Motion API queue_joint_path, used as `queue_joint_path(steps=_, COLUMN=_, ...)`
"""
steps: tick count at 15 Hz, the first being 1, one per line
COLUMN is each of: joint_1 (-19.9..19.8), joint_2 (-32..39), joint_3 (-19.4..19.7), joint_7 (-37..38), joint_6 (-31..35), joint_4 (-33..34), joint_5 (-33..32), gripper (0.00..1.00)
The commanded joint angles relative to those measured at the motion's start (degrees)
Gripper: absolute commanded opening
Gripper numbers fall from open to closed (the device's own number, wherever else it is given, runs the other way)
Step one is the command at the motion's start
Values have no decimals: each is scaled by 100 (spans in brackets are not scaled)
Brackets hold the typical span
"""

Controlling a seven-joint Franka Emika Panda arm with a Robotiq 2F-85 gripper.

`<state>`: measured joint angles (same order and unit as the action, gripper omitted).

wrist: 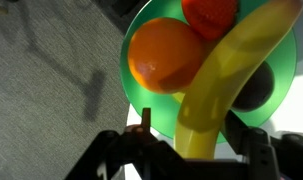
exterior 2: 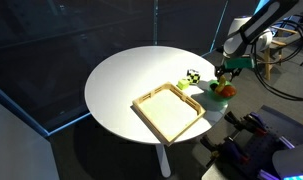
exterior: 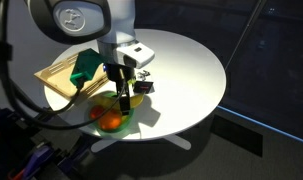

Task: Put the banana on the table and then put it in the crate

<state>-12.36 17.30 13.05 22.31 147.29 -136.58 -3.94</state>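
In an exterior view the arm (exterior: 86, 20) filled the upper middle, gripper (exterior: 121, 92) pointed straight down, jaws parted; fingers (wrist: 131, 150) sat at the wrist view's bottom edge.

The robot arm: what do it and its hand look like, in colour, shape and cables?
The arm is white, with thick rounded links and a round joint cap ringed in grey. Its hand is black and blocky, with two black fingers seen in the wrist view. A black cable loops beside the arm.

The arm (exterior: 116, 20) is white and round with a gray ring (exterior: 73, 16) on it. Its gripper (exterior: 124, 98) is black.
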Motion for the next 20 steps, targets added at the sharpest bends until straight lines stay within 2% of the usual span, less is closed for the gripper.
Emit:
queue_joint_path(steps=1, joint_1=141, joint_2=27, joint_3=132, joint_7=-95, joint_6=-13, joint_4=51, joint_5=82, gripper=42)
queue_joint_path(steps=3, joint_1=204, joint_2=-91, joint_3=171, joint_7=-78, joint_6=-49, joint_4=-16, joint_5=7, gripper=25)
queue_joint_path(steps=5, joint_1=279, joint_2=-189, joint_3=214, joint_7=-52, joint_6=-104, joint_4=-62, joint_5=-57, gripper=16)
queue_joint_path(steps=15, joint_1=556, joint_2=-663, joint_3=260, joint_7=16, joint_6=-188, joint_4=-159, joint_5=-369, gripper=16)
queue_joint_path(steps=20, joint_1=692, joint_2=-758, joint_3=226, joint_7=65, joint_6=-190, joint_4=-75, joint_5=-821, gripper=16)
